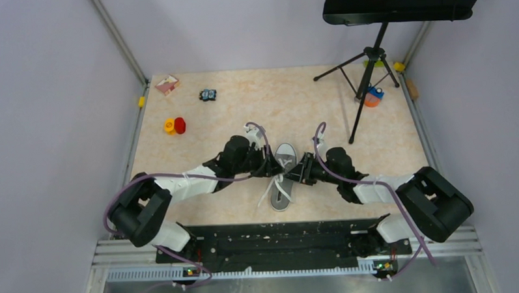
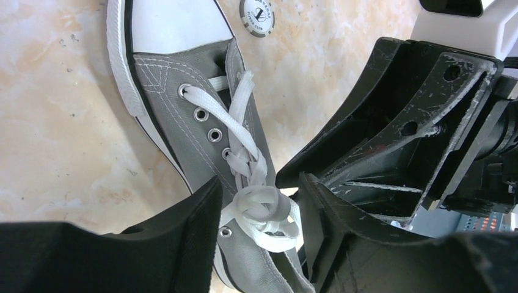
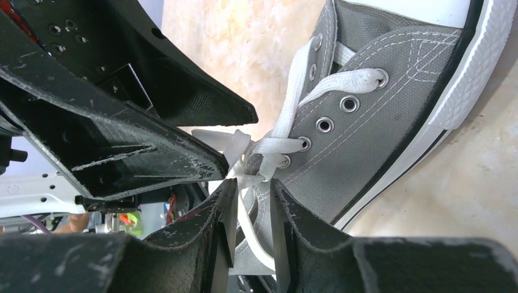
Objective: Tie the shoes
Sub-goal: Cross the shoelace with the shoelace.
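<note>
The grey shoe (image 1: 285,156) lies in the middle of the table, white toe cap away from the arm bases, with loose white laces (image 1: 269,190) trailing to its left. My left gripper (image 1: 270,165) reaches in from the left. In its wrist view the left gripper (image 2: 258,192) is open, and a bunched knot of laces (image 2: 262,210) sits between its fingers over the shoe (image 2: 183,122). My right gripper (image 1: 301,173) comes in from the right. The right gripper (image 3: 252,190) shows a narrow gap at the top eyelets of the shoe (image 3: 379,116), and one lace strand (image 3: 247,213) runs loosely through that gap.
A poker chip (image 2: 256,17) lies just right of the toe. A black music stand's tripod (image 1: 371,84) stands at the back right beside an orange-and-blue object (image 1: 372,97). Red and yellow pieces (image 1: 175,126), a small dark item (image 1: 207,95) and a pink box (image 1: 167,84) sit at the back left.
</note>
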Action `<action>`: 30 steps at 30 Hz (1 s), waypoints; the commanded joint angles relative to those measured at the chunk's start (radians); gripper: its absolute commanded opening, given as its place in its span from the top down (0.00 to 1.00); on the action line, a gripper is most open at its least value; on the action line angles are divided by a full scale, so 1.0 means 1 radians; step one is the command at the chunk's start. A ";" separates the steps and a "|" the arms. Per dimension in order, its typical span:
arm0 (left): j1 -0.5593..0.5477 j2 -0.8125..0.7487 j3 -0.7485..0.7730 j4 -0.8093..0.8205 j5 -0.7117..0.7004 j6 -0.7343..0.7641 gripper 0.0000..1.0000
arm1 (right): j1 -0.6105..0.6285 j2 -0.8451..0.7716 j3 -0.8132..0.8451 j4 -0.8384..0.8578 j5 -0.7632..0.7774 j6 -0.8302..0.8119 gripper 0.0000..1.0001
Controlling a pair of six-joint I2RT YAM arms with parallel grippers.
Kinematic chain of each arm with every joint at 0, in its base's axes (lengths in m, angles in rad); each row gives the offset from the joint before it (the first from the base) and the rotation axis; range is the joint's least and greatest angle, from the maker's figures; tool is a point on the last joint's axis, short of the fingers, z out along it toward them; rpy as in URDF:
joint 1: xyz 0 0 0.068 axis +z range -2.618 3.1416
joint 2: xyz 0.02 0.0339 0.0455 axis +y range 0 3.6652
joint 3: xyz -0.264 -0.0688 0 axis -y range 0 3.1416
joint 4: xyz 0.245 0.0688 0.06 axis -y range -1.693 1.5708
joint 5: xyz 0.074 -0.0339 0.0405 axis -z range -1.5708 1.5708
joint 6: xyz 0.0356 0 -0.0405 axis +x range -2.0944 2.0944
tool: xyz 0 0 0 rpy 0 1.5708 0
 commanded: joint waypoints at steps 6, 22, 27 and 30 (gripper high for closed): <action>0.020 0.034 0.055 0.013 0.072 -0.026 0.69 | -0.005 -0.020 0.000 0.021 -0.005 -0.018 0.72; 0.023 0.007 0.096 -0.131 0.026 -0.040 0.83 | -0.004 -0.034 -0.004 0.014 0.001 -0.018 0.72; 0.026 0.003 0.108 -0.144 0.015 -0.062 0.98 | -0.005 -0.065 0.006 -0.027 0.013 -0.037 0.72; 0.028 -0.003 0.120 -0.170 0.004 -0.069 1.00 | -0.004 -0.108 0.007 -0.066 0.018 -0.067 0.68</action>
